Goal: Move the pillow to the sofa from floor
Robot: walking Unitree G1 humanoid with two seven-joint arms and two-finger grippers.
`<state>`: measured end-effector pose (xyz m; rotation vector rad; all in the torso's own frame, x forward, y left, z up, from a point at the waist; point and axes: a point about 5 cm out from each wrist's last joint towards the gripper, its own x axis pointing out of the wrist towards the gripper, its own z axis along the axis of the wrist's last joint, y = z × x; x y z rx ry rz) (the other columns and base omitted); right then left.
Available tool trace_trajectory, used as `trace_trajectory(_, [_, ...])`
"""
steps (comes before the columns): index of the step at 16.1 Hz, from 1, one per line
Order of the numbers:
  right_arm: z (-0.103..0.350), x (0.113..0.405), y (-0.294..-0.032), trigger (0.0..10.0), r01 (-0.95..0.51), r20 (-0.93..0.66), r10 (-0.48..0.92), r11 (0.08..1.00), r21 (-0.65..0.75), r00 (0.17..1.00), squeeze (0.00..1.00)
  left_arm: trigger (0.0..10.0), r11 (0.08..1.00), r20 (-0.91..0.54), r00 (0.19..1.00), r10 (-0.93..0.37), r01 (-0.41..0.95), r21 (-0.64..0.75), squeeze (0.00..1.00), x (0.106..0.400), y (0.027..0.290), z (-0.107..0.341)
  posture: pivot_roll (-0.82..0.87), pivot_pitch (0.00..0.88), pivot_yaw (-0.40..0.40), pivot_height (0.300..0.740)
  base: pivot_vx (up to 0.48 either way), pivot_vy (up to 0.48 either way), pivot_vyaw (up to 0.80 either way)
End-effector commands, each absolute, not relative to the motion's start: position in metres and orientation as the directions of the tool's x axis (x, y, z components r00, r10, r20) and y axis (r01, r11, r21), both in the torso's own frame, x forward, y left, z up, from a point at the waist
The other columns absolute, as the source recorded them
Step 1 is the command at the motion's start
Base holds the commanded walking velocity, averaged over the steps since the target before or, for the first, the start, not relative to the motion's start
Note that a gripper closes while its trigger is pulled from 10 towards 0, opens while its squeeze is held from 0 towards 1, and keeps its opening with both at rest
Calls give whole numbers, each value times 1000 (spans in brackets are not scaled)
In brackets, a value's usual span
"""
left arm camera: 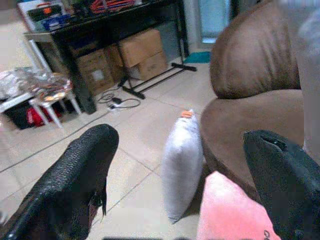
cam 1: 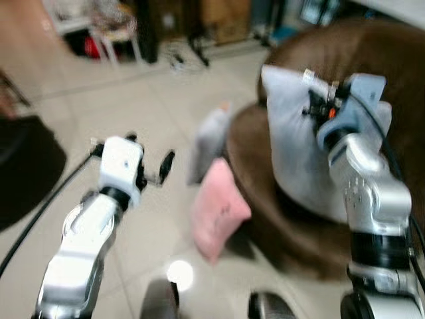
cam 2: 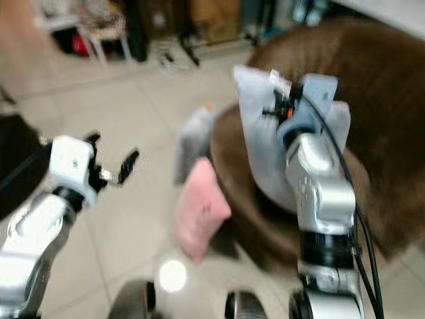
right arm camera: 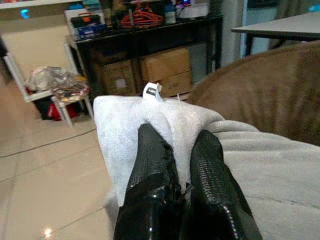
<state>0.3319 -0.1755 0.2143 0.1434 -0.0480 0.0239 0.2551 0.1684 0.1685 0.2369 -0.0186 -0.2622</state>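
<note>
**A:** Pale floor tiles (cam 1: 133,100) are running across the frame, a little blurred. What is sitting nearest the camera?

**B:** At lower left, the left pincer (cam 1: 151,167) is hovering over the tiles with its fingers spread wide, gripping nothing. At right, the right pincer (right arm camera: 175,165) is pinching a fold of the grey pillow (cam 1: 292,139), fingers closed narrow on the fabric.

**A:** And where is that pillow sitting?

**B:** It is hanging over the seat of the brown sofa (cam 1: 372,80), in the upper right of the frame; whether it is touching the cushion I cannot tell. A pink pillow (cam 1: 218,211) is leaning against the sofa front at centre, and just behind it a second grey pillow (left arm camera: 182,167) is standing upright on the floor.

**A:** Further back?

**B:** A dark shelf with cardboard boxes (left arm camera: 142,52) is standing along the top edge.

**A:** What could go wrong?

**B:** I judge the grip to be thin, only a pinch of cloth. If the pincer is opening too near the seat edge, the pillow could be sliding off onto the tiles.
</note>
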Motion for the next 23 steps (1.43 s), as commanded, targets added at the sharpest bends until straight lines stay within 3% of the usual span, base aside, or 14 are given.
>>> trace_trajectory(1, [219,329,-173,10000,-42,75,32,989,139,997,0,10000,936,-16,965,-260,256,241,0,254,167,169,-17,0,-27,721,0,0,0])
trace_trajectory(3, [213,326,-175,10000,-26,56,18,989,146,998,0,10000,937,-27,968,-248,247,246,0,253,168,167,-20,0,-27,740,0,0,0])
trace_trajectory(8, [191,311,-167,10000,-27,-28,32,983,182,999,0,10000,948,-7,989,-151,147,281,0,257,176,166,-27,0,-23,740,0,0,-160])
trace_trajectory(17, [193,308,-166,10000,-39,-16,44,978,203,999,0,10000,944,41,987,-158,139,299,0,259,173,170,-23,0,-26,740,0,0,-764])
trace_trajectory(23, [188,302,-153,10000,-111,-15,117,971,209,993,0,10000,950,36,984,-173,157,271,0,253,175,167,-15,0,-32,740,142,0,0])
